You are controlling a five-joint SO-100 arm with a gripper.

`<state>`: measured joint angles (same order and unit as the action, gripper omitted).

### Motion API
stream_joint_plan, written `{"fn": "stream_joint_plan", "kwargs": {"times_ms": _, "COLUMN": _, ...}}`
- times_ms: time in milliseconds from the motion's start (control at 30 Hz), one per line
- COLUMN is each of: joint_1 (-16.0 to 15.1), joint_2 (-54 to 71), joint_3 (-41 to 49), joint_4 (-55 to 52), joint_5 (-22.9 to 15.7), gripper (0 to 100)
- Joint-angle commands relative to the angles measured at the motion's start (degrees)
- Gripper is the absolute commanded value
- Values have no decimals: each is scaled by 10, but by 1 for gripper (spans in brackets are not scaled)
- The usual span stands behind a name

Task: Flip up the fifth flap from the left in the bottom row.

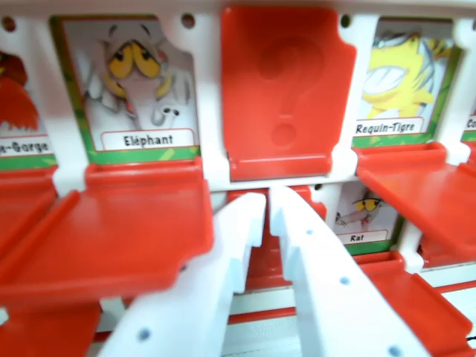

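My gripper (268, 199) fills the lower middle of the wrist view, its two white fingers (320, 275) rising to tips that nearly touch, so it is shut with nothing seen between them. The tips sit just under the bottom edge of a red flap (286, 89) that stands upright and shows an embossed question mark. Behind the fingers, in the row below, a piece of another red flap (262, 253) shows through the gap; its pose is hidden. Beside it on the wrist view's right is the "Rat" card (361, 216).
The "Eléphant" card (141, 82) is uncovered, with its red flap (111, 238) lying flat towards me. The "Requin-Tigre" card (398, 74) is likewise uncovered above a lowered flap (416, 178). White frame posts (208, 89) separate the cells. More lowered flaps run off both edges.
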<state>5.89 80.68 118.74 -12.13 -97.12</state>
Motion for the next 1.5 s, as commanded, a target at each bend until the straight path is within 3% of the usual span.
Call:
{"fn": "stream_joint_plan", "kwargs": {"times_ms": 0, "joint_1": -5, "joint_2": 57, "joint_3": -53, "joint_4": 18, "joint_5": 0, "gripper": 0}}
{"fn": "stream_joint_plan", "kwargs": {"times_ms": 200, "joint_1": -4, "joint_2": 193, "joint_3": -52, "joint_4": 157, "joint_5": 28, "gripper": 0}}
{"fn": "stream_joint_plan", "kwargs": {"times_ms": 400, "joint_1": -10, "joint_2": 299, "joint_3": -131, "joint_4": 369, "joint_5": 54, "gripper": 0}}
{"fn": "stream_joint_plan", "kwargs": {"times_ms": 567, "joint_1": -29, "joint_2": 358, "joint_3": -165, "joint_4": 465, "joint_5": 42, "gripper": 0}}
{"fn": "stream_joint_plan", "kwargs": {"times_ms": 933, "joint_1": -50, "joint_2": 448, "joint_3": -243, "joint_4": 572, "joint_5": -8, "gripper": 0}}
{"fn": "stream_joint_plan", "kwargs": {"times_ms": 1167, "joint_1": -56, "joint_2": 469, "joint_3": -281, "joint_4": 593, "joint_5": 14, "gripper": 0}}
{"fn": "stream_joint_plan", "kwargs": {"times_ms": 1467, "joint_1": -59, "joint_2": 491, "joint_3": -261, "joint_4": 633, "joint_5": 33, "gripper": 0}}
